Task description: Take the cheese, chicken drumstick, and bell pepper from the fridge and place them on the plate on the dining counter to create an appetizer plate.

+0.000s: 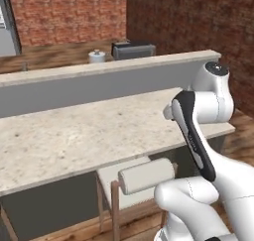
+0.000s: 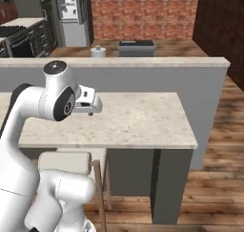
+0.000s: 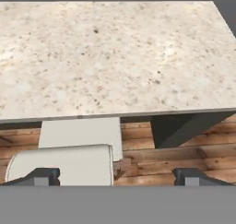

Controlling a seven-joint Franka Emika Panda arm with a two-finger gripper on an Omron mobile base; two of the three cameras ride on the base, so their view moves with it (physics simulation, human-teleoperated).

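The dining counter [image 1: 74,131] [image 2: 128,116] [image 3: 115,57] is a beige speckled slab right in front of me. My gripper [image 3: 119,177] hangs above its near edge, tilted down at it, with the jaws open wide and nothing between them. In the right base view the hand [image 2: 90,103] pokes forward from the white arm over the slab's left part. The grey fridge [image 2: 71,11] [image 1: 7,27] stands far back on the left with a door open. The cheese, chicken drumstick, bell pepper and plate are out of view.
A white cushioned stool [image 1: 129,178] [image 2: 64,162] [image 3: 78,135] is tucked under the counter's near edge. A raised grey partition [image 1: 99,86] runs behind the slab. Beyond it are a white pot [image 1: 96,55] and a dark box [image 1: 134,50]. Brick walls close off the back and right.
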